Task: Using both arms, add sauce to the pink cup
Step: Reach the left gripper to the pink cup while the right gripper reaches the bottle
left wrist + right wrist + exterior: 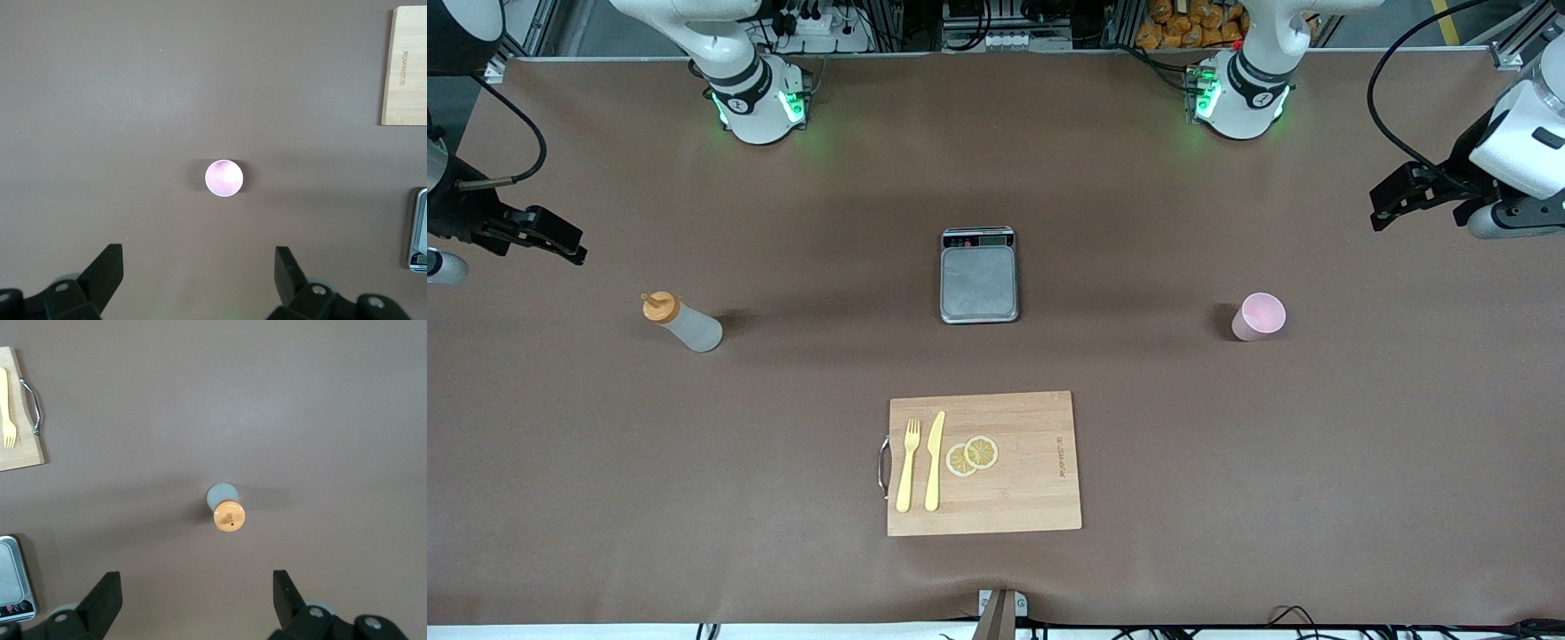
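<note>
Brown worktop (1103, 222) carrying everything: left end effector (199, 275) hanging wide over pink cup (223, 178); right end effector (197, 599) hanging wide over sauce (228, 513).

We note both arms are cut by the frame edges in the front view: the left gripper (1383, 209) shows, its wrist runs off the side; the right gripper (574, 252) likewise. In the wrist views only the fingertips (107, 263) show. The cutting board (407, 67) and the scale (419, 230) are cropped there. Scale display digits are too small to read. We cannot see inside the pink cup (1260, 316) in the front view.
</note>
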### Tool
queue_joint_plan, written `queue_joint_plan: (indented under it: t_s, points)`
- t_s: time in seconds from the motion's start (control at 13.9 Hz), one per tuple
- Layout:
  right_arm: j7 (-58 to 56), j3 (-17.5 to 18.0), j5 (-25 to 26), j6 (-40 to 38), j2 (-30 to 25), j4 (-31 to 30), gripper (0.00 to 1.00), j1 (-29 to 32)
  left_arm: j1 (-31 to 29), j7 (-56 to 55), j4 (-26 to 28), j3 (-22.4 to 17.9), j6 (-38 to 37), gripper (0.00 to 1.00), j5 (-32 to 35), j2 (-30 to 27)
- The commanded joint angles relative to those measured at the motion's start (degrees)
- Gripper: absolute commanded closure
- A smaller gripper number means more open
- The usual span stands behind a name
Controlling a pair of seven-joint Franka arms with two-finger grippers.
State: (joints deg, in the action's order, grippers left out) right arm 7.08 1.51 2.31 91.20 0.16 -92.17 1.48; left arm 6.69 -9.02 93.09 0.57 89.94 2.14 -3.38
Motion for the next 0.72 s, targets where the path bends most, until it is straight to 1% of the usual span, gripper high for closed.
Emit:
queue_joint_plan:
  t_s: [0.0,0.36,0.65]
  points:
    - [0.9,0.1,1.0,0.0,-0.9,-0.6,0.0,-0.1,0.3,1.2,-1.3,-0.4,-1.2,0.0,-1.0,0.7]
    - [0.9,0.1,1.0,0.4,-0.9,-0.6,0.0,-0.1,-0.4,1.3,-1.5,-0.5,-1.3,0.0,-1.0,1.3]
    - [0.9,0.1,1.0,0.5,-0.7,-0.7,0.0,0.1,-0.5,0.9,0.6,-0.5,-1.4,0.0,-0.9,2.2]
